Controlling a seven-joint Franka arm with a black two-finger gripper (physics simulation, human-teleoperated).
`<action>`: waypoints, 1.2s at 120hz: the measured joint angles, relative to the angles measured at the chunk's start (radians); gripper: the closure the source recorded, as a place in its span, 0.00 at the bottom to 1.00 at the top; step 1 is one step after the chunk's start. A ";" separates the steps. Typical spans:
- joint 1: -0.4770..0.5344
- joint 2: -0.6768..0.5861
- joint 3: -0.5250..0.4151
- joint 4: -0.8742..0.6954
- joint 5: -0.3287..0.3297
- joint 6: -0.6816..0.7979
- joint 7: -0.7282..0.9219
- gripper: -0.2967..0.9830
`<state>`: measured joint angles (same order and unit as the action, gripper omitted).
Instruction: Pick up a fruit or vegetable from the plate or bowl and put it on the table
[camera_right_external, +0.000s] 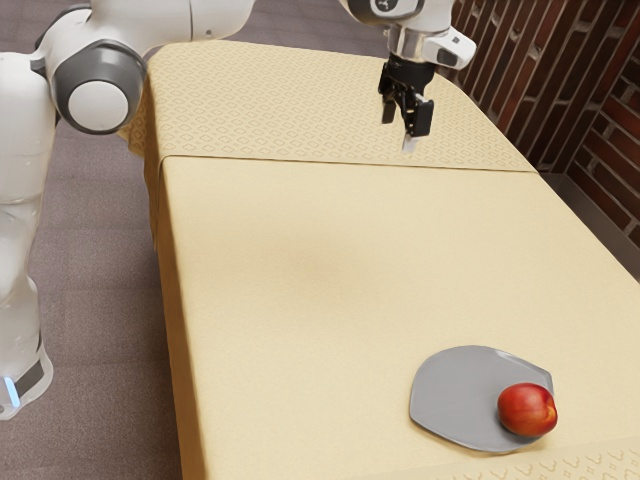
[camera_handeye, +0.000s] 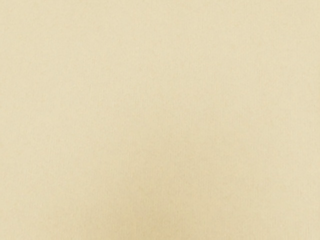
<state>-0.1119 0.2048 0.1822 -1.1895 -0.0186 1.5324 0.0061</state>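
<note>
Step in hand, as I judge it: approach and grasp; transfer not begun. The gripper is above the far part of the table, black fingers well apart, nothing between them. The red fruit, probably a nectarine, sits on the grey plate, off-centre by the rim on the exterior view's right.

Method: carry the hand across to the plate, centre over the fruit and descend vertically with the fingers wide. Close at the fruit's widest part, gently; a high pinch on that curve would likely squirt it out. Keep the tips off the rim, which could tip or drag the plate. Lift clear before moving sideways, then lower to cloth contact before release, since a round fruit may roll.

Materials: fruit glossy, rounded, red mottled with orange. Plate smooth, shallow, its outline part round, part cornered. Yellow tablecloth finely woven, with a lozenge-patterned far end.
</note>
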 joint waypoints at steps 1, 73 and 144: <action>0.000 0.000 0.000 0.000 0.000 0.000 0.000 0.23; -0.027 0.320 -0.230 0.098 -0.028 0.473 0.052 0.23; -0.031 0.518 -0.537 0.099 -0.075 0.918 0.144 0.23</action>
<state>-0.1431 0.7228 -0.3545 -1.0907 -0.0937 2.4500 0.1505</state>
